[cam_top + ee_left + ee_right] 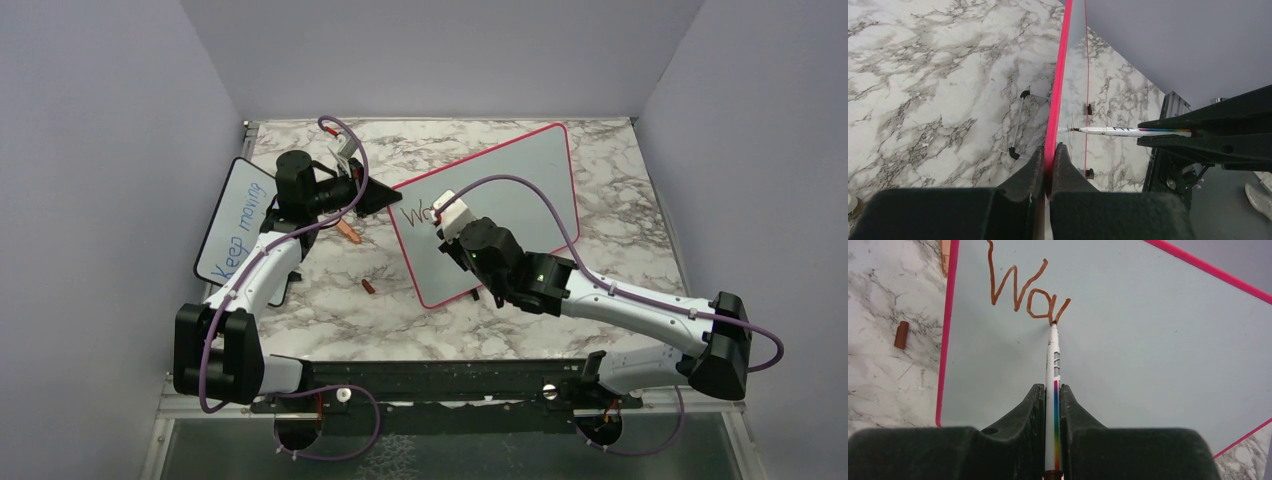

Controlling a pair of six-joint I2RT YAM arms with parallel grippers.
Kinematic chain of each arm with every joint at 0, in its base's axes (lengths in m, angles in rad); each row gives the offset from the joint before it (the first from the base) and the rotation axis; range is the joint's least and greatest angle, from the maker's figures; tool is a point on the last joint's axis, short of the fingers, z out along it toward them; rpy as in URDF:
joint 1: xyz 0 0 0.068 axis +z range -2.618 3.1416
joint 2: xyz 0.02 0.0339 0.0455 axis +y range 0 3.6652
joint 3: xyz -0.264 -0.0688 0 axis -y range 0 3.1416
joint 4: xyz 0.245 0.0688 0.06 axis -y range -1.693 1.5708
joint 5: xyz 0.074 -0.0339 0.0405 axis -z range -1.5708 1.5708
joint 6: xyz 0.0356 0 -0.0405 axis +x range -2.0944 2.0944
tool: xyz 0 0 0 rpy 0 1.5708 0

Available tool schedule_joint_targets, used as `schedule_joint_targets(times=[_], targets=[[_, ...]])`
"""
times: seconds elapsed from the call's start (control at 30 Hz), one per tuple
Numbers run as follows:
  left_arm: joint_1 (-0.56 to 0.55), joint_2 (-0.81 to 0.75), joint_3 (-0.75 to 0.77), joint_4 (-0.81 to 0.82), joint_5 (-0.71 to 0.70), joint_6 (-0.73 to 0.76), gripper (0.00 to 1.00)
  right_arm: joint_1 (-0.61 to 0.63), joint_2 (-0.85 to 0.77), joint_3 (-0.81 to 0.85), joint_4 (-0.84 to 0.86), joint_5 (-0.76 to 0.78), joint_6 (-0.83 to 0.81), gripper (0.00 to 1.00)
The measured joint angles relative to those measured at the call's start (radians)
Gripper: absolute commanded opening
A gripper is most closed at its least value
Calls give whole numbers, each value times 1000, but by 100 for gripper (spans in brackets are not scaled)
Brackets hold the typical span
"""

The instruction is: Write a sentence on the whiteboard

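Note:
The whiteboard (520,190) with its pink-red frame stands tilted at the table's middle. My left gripper (1050,150) is shut on the whiteboard's frame edge (1060,75), near the left corner. My right gripper (1052,390) is shut on a white marker (1053,360) with a rainbow stripe, its tip touching the board. The sentence (1023,287) reads "Wa" plus one rising stroke in red-brown. In the top view the right gripper (462,235) covers part of the writing (415,213).
A smaller black-framed board (238,222) with blue writing "Keep moving" leans at the left. A brown marker cap (368,287) lies on the marble table (330,320) near the whiteboard's left edge; another orange-brown piece (349,231) lies by the left gripper.

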Motion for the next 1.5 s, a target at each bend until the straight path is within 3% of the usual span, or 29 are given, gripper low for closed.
schedule_joint_targets(times=[1.5], targets=[[0, 0, 4, -3, 3, 0, 0, -40, -42, -3, 61, 19, -9, 0]])
